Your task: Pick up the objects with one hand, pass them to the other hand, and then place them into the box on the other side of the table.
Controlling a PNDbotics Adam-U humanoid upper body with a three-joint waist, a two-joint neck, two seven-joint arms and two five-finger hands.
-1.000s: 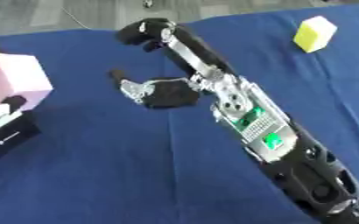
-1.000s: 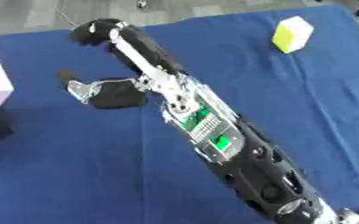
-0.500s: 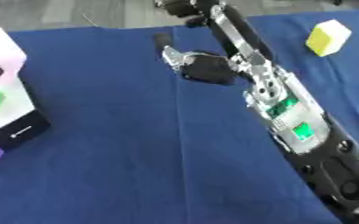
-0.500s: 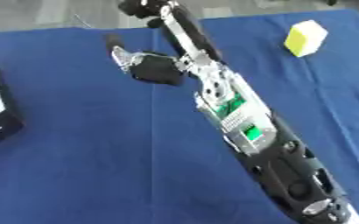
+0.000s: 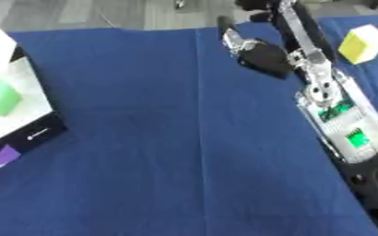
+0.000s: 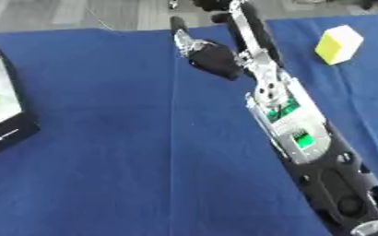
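Counter (image 5: 144,152) under a dark blue cloth (image 6: 127,184), seen from above.
Cloth spread nearly flat, creased in one straight fold line (image 5: 198,115) running from far edge to near edge. Grey floor (image 5: 87,14) visible beyond the far edge, crossed by a thin pale cable (image 5: 110,21).
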